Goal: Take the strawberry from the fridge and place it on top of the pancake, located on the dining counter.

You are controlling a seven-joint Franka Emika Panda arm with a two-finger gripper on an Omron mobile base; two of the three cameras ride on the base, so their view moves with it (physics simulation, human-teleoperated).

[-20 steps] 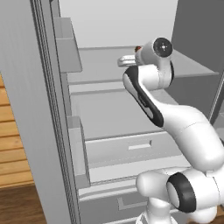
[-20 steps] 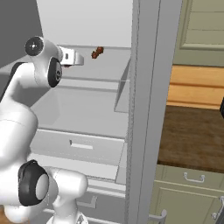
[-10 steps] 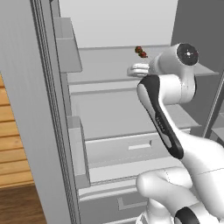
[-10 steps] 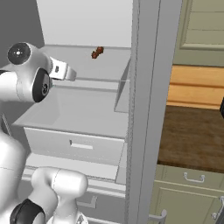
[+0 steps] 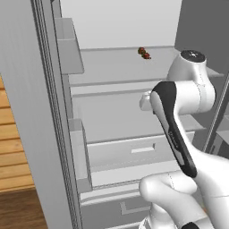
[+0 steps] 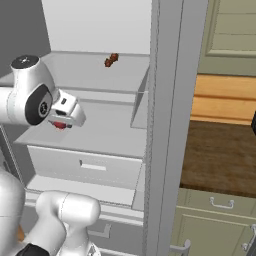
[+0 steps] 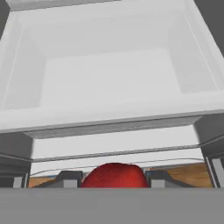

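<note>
The pincer holds one strawberry, its two tips closed on the berry from either side in the hand view. In the right base view the strawberry shows as a red spot under the hand, just below the pincer, above the lower shelf. One small dark brown item lies on the upper shelf, well apart from the hand, near the back wall. The fridge stands open: two white shelves, one pulled-out drawer below the hand, a second drawer lower down. One door hangs at the left, with two bins on its inner face. To the right of the fridge lie a wooden worktop and green-grey cabinets.
</note>
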